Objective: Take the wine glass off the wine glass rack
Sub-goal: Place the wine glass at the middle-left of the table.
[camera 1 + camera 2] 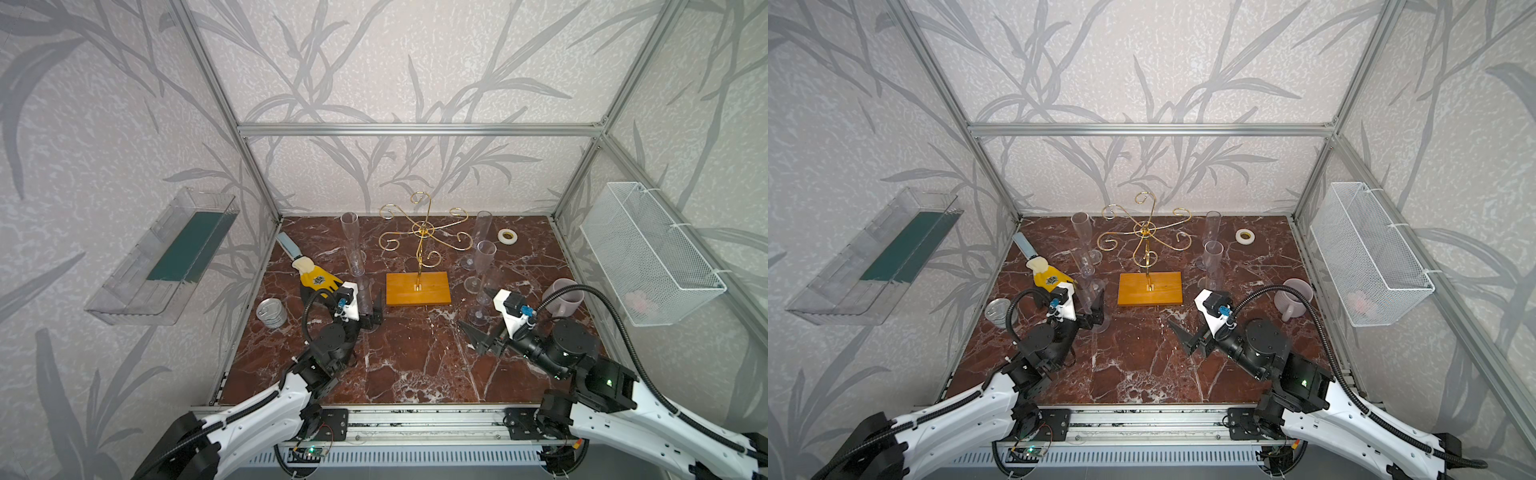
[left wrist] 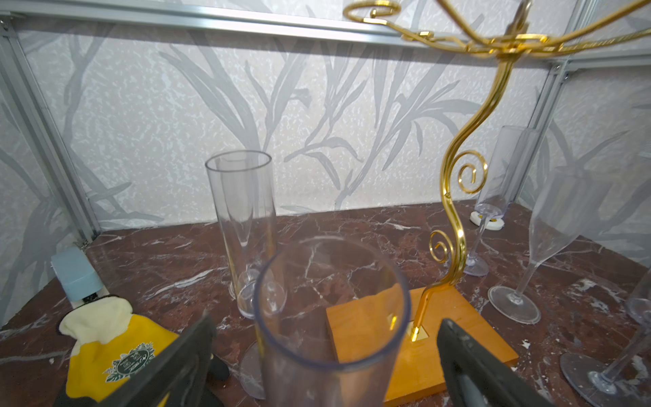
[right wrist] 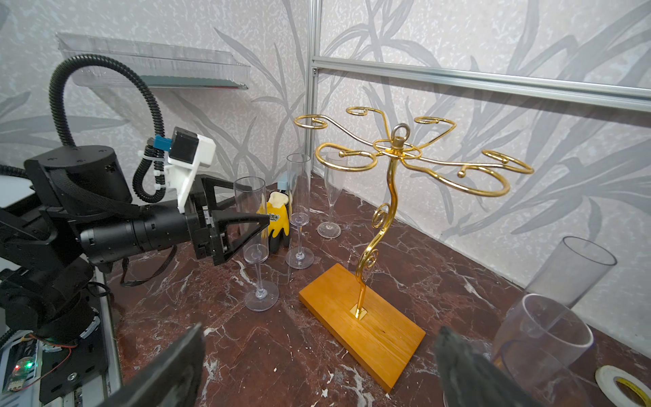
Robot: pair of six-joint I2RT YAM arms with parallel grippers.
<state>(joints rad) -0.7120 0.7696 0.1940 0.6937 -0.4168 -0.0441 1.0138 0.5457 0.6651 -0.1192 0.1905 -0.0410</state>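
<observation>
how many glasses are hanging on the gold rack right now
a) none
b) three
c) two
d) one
a: every curled arm of the wine glass rack is bare, and the glasses stand upright on the table.

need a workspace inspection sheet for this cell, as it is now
Surface: red-brown marble tabletop, no spill seen.
Job's things: gold wire wine glass rack on orange wooden base, arms bare; six clear plastic flutes stand on the tabletop.
Clutter: yellow-black glove, pale blue object, grey tin can, mauve mug, white tape roll.
Hands: left hand open around one flute; right hand open, empty.
Cables: black ribbed conduit on each arm, no snag seen.
Surroundings: clear plastic wall shelf, white mesh basket, aluminium frame.
</observation>
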